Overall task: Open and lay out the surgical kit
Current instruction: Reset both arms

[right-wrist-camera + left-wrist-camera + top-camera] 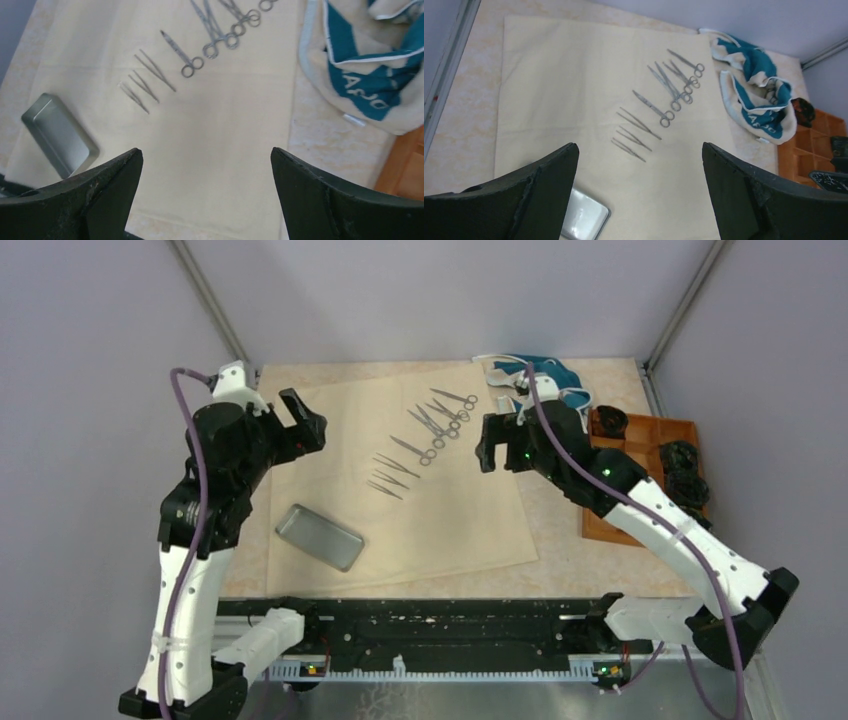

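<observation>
**Cropped edges and things too small to read**

In the left wrist view the steel tray [585, 220] ran off the bottom edge. In the right wrist view the ring-handled instruments [216, 31] and the teal-and-white fabric [360, 65] were cropped at the top. From above, the right arm [640, 500] covered part of the orange-brown compartment tray [645, 435], and the dark items [685, 470] in it were too small to identify.

A robotics lab test cell. Lilac-grey panels [430, 290] enclose a marbled tabletop [600, 550], with frame posts [210, 302] at 11 and 1 o'clock. A left arm [185, 590] and right arm [690, 540] trailing purple cables [203, 480] are bolted to a black rail [450, 630] at 6 o'clock. Surgical instruments [414, 448] lie on a beige cloth wrap [450, 520].
</observation>
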You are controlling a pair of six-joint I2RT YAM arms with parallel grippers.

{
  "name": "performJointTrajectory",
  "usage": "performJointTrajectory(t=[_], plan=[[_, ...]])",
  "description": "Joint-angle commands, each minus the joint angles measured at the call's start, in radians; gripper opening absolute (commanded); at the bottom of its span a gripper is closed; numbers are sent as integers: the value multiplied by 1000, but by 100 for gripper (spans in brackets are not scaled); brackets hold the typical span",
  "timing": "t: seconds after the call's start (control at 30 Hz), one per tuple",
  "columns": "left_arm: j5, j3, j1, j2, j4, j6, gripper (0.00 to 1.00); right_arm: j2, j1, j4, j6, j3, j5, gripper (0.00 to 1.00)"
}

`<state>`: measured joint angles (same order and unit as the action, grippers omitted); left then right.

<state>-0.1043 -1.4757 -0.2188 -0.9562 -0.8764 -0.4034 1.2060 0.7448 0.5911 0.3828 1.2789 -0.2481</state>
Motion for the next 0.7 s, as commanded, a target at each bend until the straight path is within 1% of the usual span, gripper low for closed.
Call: performJointTrajectory(t=[0.0,0.03,0.17,0.3,0.43,0.67], plan=[[32,-8,-4,67,218,46,99,-134,-4,122,-27,77,-237,99],[32,-8,-4,75,250,62,99,-156,-5,142,-20,86,-295,99],[33,-19,-4,91,332,113,99,-236,-4,226,-32,121,-420,99],[32,-33,-4,85,373,141,99,-287,-4,279,-57,170,-485,99],[41,-42,-4,57,404,150,99,-339,-5,269,-50,172,-527,99],[71,-42,-4,12,443,125,99,-316,-4,275,-41,198,-579,99]])
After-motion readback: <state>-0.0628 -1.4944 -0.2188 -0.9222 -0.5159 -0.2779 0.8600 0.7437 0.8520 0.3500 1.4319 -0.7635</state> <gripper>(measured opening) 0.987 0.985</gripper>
